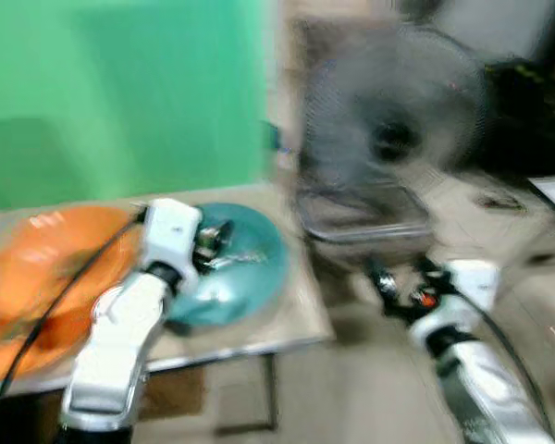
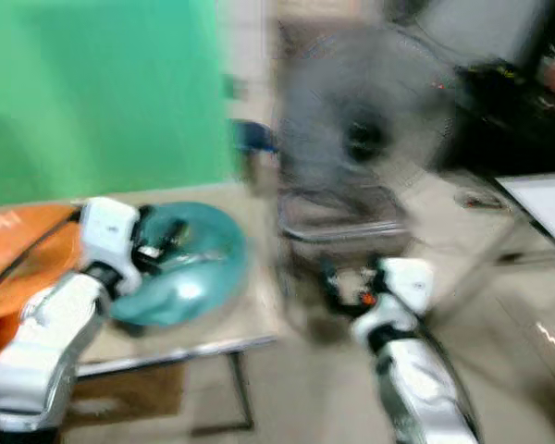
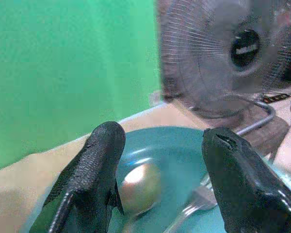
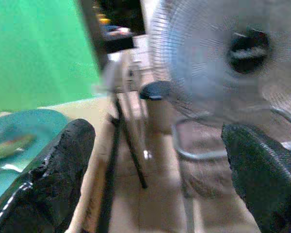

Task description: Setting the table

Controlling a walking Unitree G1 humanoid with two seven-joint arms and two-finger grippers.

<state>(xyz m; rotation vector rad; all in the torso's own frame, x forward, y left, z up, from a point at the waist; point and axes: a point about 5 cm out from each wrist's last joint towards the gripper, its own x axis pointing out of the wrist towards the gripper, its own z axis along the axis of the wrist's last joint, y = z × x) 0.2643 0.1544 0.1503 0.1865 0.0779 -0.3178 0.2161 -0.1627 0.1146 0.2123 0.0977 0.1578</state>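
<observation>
Teal plate (image 1: 245,264) lies at the bench's (image 1: 301,319) right end, an orange plate (image 1: 46,277) at its 9 o'clock; spoon (image 3: 138,187) and fork (image 3: 194,201) lie inside. Green wall behind, fan (image 1: 388,139) at 2 o'clock. Left claw (image 3: 160,184) gapes empty over it; right claw (image 4: 155,179) gapes empty beside the bench.

Honestly nothing readable is showing up for me here. The fan (image 3: 233,63) sitting just past my left gripper (image 3: 165,160) is wearing a pale label on its dark hub (image 3: 246,47), but it's blurring into a smudge and I'm not making out a single letter. Same hub is showing beyond my right gripper (image 4: 160,160) and it's even mushier there. The orange plate (image 1: 37,277) lying beside my left arm is carrying some whitish marks (image 1: 44,221) near its far rim, maybe characters, but they're smearing too much to tell what they say.
</observation>
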